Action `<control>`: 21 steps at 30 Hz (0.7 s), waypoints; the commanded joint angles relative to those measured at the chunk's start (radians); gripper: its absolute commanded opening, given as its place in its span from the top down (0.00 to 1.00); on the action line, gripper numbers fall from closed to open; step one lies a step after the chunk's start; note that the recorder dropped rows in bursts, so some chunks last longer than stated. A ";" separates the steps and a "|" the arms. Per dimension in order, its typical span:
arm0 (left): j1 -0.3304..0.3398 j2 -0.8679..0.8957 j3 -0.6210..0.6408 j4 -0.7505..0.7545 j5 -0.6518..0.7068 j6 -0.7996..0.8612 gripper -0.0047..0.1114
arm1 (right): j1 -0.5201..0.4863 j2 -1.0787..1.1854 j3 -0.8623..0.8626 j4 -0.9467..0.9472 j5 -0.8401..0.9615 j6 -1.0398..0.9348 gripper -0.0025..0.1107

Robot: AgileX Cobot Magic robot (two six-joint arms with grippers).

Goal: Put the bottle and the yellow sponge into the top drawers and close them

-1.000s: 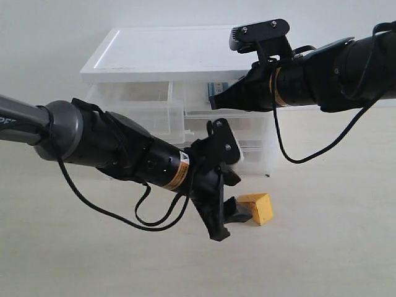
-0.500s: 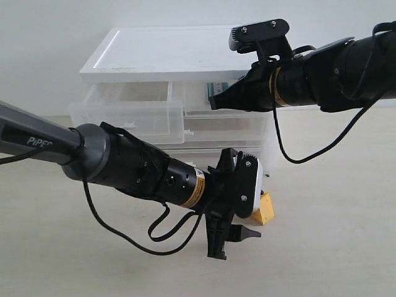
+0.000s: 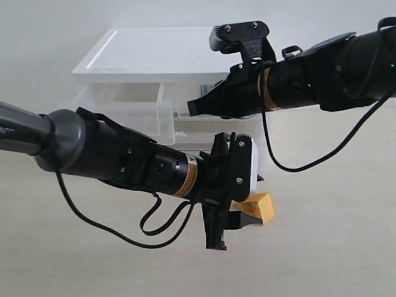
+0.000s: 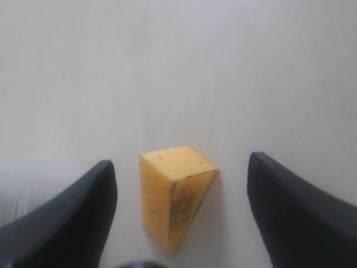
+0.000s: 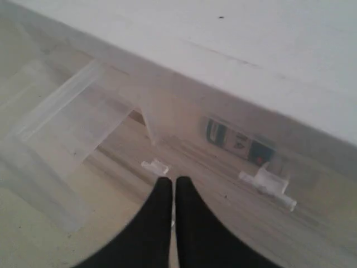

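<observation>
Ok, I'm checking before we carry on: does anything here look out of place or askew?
Nothing spilled or damaged. The top left drawer stands pulled out of the cabinet, and the yellow sponge lies on the table between the jaws of the open left end effector.

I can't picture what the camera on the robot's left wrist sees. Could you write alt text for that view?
A yellow wedge-shaped sponge lies on a pale tabletop, seen from just above. It sits between the two dark fingers of the left pincer, which is wide open, with a gap on each side of the sponge.
</observation>
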 commanded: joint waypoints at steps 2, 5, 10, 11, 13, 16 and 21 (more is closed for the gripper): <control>-0.002 -0.111 0.097 0.003 -0.040 -0.016 0.43 | -0.003 -0.064 0.061 -0.003 0.004 0.042 0.98; -0.002 -0.150 0.158 0.002 -0.074 -0.016 0.43 | -0.003 -0.101 0.120 -0.003 0.040 0.042 0.98; -0.023 -0.274 0.264 -0.006 -0.181 -0.022 0.43 | -0.003 -0.259 0.250 -0.003 -0.001 0.015 0.98; -0.030 -0.297 0.274 -0.013 -0.175 -0.036 0.43 | -0.003 -0.280 0.266 -0.003 -0.013 0.012 0.97; -0.037 -0.350 0.301 -0.023 -0.149 -0.103 0.43 | -0.003 -0.319 0.304 -0.003 0.004 0.010 0.92; -0.035 -0.508 0.391 -0.027 -0.143 -0.195 0.43 | -0.025 -0.375 0.395 -0.003 0.016 0.015 0.65; -0.035 -0.808 0.480 -0.030 -0.044 -0.285 0.43 | -0.027 -0.345 0.495 -0.003 0.036 0.026 0.47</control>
